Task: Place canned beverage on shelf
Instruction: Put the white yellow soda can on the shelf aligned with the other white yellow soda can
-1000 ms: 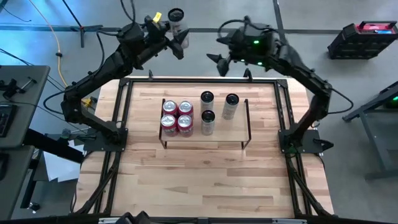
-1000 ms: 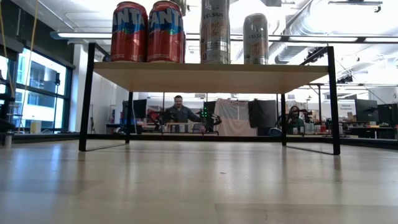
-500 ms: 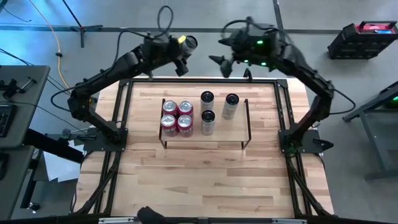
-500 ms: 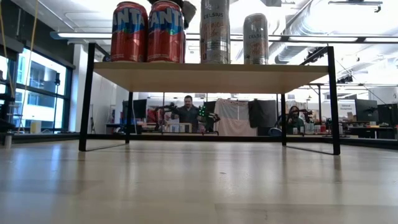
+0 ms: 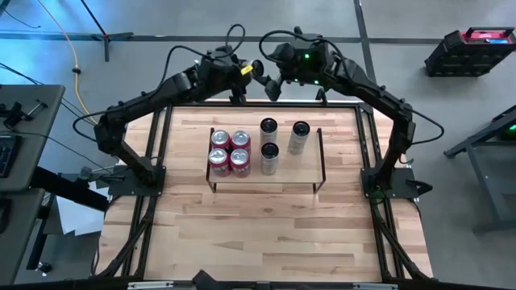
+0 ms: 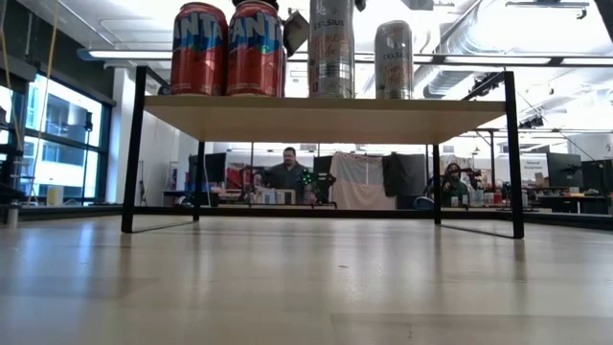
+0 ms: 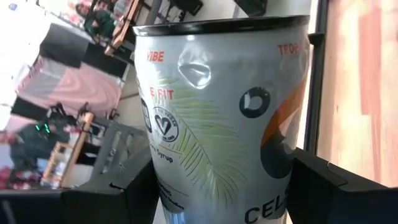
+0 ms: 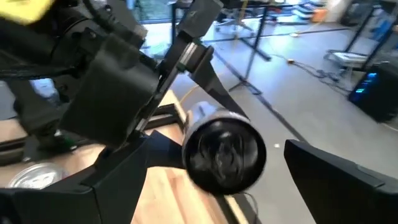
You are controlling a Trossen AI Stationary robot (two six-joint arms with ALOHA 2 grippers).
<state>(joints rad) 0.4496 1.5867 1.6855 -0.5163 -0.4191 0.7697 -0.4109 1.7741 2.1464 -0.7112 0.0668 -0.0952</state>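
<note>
A slim silver canned beverage (image 7: pixel 217 118) with a black lid hangs in the air past the table's far edge, with my left gripper (image 5: pixel 244 72) shut on it. Its lid (image 8: pixel 225 151) faces my right gripper (image 5: pixel 270 80), which is open. Those fingers stand on either side of the lid end, and I see no touch. The shelf (image 5: pixel 290 171), a light-wood board on a black wire frame, stands mid-table. It carries several red cans (image 5: pixel 230 151) and three slim silver cans (image 5: pixel 269 158), all upright. My left gripper pinches the can's side wall (image 7: pixel 186 186) between its two fingers, on the part of the body away from the lid. The fingers (image 7: pixel 115 196) lie across the can. The can is lifted clear and lies tipped over, its lid end toward the right gripper.
The shelf's right half (image 5: pixel 302 173) is bare board in front of the slim cans. Black rails (image 5: pixel 161 145) frame the wooden tabletop. In the low view people sit at desks (image 6: pixel 287 177) in the room behind.
My left gripper has come down and toward the table's right, and it has rolled. The can has tipped from upright onto its side. My right gripper has moved toward the table's left, up to the can's lid end.
</note>
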